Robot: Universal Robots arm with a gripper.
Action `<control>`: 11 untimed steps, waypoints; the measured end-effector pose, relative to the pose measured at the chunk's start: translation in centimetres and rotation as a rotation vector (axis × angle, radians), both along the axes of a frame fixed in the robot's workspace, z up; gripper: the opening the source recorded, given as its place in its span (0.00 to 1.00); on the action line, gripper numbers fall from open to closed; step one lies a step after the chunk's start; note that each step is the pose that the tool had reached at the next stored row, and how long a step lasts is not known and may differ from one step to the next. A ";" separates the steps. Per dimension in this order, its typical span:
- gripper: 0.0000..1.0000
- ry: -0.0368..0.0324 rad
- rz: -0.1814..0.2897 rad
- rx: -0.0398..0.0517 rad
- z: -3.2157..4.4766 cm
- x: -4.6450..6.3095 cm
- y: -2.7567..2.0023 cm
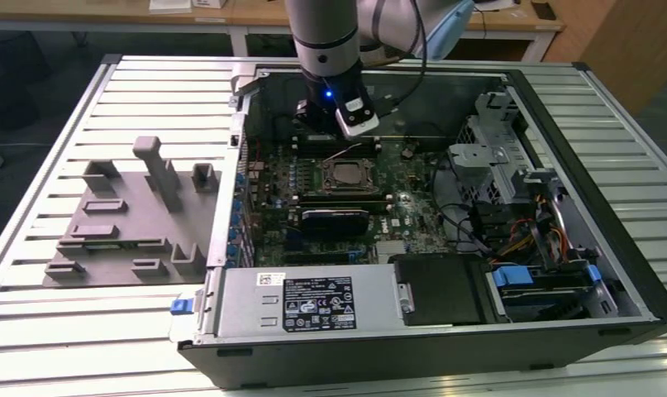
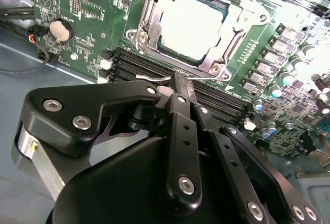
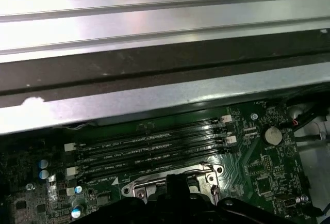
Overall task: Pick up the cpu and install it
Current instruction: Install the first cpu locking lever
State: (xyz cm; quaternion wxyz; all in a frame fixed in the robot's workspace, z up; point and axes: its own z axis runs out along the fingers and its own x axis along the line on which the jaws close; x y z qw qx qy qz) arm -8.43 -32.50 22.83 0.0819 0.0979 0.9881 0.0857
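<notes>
Gripper linkage blocks lower second wrist view; fingers look pressed together, holding nothing. Cpu lies flat in socket frame, upper centre; square, long axis unclear

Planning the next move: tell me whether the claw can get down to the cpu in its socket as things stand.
Probably yes. The cpu lies bare in the socket frame, nothing covering it, and the claw hangs close beside it over the memory slots.

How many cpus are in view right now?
1. The cpu sits inside the socket frame on the motherboard, within the open computer case. Another could be hidden behind the arm.
</notes>
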 end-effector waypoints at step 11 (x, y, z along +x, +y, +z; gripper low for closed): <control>0.11 0.0151 -0.019 -0.0099 -0.73 0.6 0.16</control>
